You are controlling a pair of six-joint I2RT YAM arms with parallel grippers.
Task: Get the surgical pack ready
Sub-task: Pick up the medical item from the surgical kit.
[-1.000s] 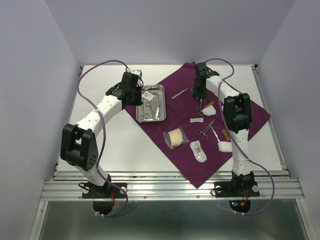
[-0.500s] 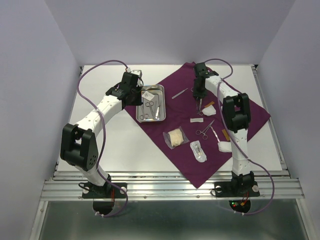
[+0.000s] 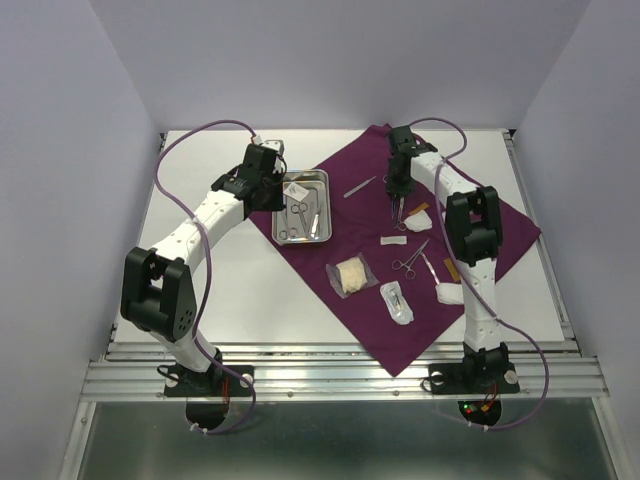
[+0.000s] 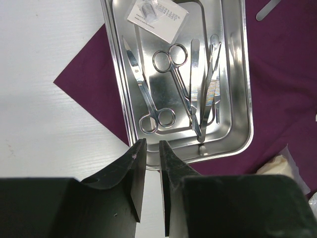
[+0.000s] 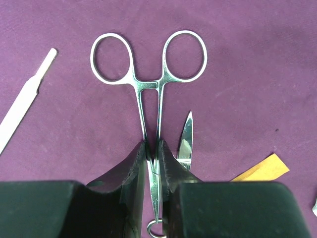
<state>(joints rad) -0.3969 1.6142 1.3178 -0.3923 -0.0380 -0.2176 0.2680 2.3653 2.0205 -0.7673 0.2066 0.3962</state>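
The plum cloth (image 3: 360,215) lies cornerwise on the white table (image 3: 250,300), and most of the kit is spread over it. At its left corner sits the steel tray (image 4: 242,99). Two pairs of scissors (image 4: 171,74), a few slim tweezers (image 4: 210,84) and a small white packet (image 4: 158,15) lie inside.

The left pincer (image 4: 152,146) hangs over the near rim of that tray. Its fingers stand a narrow gap apart and nothing is between them.

Over on the far side of the cloth, the right pincer (image 5: 152,146) points down and is clamped on the shanks of a pair of forceps (image 5: 148,87). The ring handles stick out beyond the fingertips. I cannot tell whether the forceps are lifted off the cloth or lie on it. Just beside the fingers a shiny blade tip (image 5: 185,139) shows, with an orange strip (image 5: 262,168) to the right and a flat white handle (image 5: 25,99) to the left.

Nearer the arms, a gauze packet (image 3: 351,275), a clear packet (image 3: 397,302), another ring-handled tool (image 3: 410,258) and white pads (image 3: 448,292) lie on the cloth, apart from each other.
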